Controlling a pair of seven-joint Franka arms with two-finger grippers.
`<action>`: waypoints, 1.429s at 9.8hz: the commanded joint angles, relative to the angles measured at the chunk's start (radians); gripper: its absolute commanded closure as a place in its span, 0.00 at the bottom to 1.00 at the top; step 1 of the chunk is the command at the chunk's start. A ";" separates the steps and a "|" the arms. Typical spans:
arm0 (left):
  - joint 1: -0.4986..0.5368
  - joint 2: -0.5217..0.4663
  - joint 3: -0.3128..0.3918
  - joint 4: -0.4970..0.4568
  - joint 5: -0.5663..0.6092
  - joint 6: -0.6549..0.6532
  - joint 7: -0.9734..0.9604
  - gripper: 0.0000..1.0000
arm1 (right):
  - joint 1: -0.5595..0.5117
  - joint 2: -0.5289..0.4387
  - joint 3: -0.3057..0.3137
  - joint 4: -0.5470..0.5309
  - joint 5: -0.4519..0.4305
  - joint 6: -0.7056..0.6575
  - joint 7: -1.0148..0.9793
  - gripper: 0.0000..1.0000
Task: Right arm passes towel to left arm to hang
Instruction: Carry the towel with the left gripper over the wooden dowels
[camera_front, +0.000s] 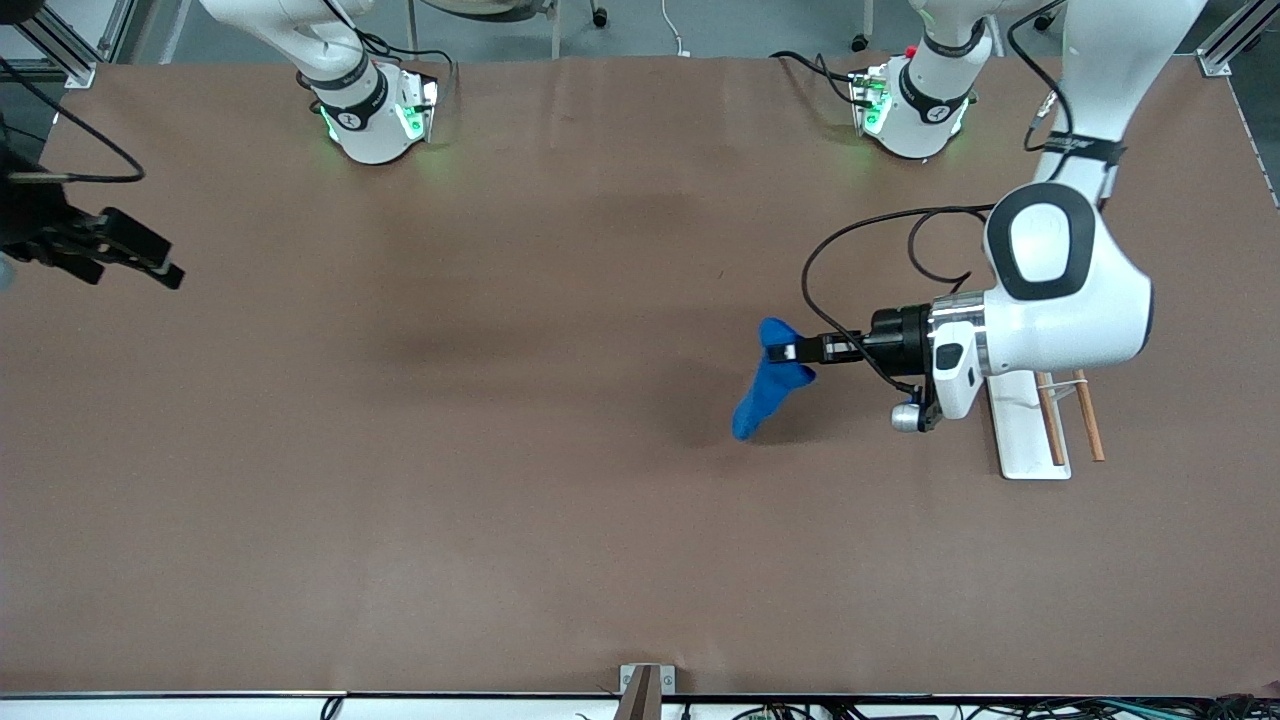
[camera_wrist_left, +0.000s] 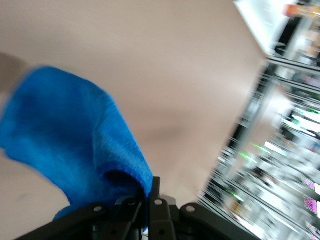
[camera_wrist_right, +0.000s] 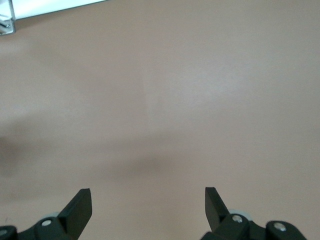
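Hanging limp from the clamped left gripper (camera_front: 795, 351) above the table (camera_front: 500, 450), towel (camera_front: 768, 385) trailing downward, rack (camera_front: 1040, 420) just under that arm, right gripper (camera_front: 130, 255) spread empty, moving well apart.

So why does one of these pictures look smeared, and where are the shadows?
Left wrist view: the background beside the towel streaks with motion blur. Front view: soft shadows lie on the table under the towel. Right wrist view: sharp, a faint shadow between the open right gripper fingers.
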 joint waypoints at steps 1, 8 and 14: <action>0.011 -0.023 0.005 -0.003 0.222 -0.039 -0.155 0.99 | -0.036 -0.031 0.020 0.001 -0.046 -0.066 -0.005 0.00; 0.229 -0.100 0.022 0.017 0.630 -0.417 -0.199 1.00 | -0.089 -0.154 0.026 -0.180 -0.098 -0.063 -0.088 0.00; 0.368 0.061 0.024 0.168 0.750 -0.423 0.144 1.00 | -0.090 -0.154 0.024 -0.167 -0.120 -0.060 -0.154 0.00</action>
